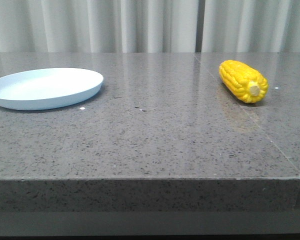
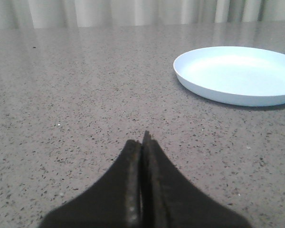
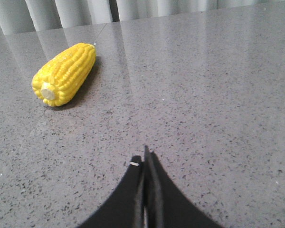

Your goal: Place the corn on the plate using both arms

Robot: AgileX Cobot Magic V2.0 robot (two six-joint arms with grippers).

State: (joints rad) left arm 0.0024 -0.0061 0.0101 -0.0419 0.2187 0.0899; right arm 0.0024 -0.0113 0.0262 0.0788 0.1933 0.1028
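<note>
A bright yellow corn [image 1: 243,81] lies on its side at the table's right, its pale stub end turned toward the front; the right wrist view shows the corn [image 3: 64,74] too. The pale blue plate [image 1: 45,88] sits empty at the far left, and the plate [image 2: 237,75] also appears in the left wrist view. Neither arm shows in the front view. My left gripper [image 2: 141,141] is shut with nothing in it, low over bare table, apart from the plate. My right gripper [image 3: 144,159] is shut and empty as well, some way short of the corn.
The grey speckled stone table [image 1: 155,135] has a front edge close to the camera and a seam running along its right side. Pale curtains [image 1: 140,25] hang behind the table's far edge.
</note>
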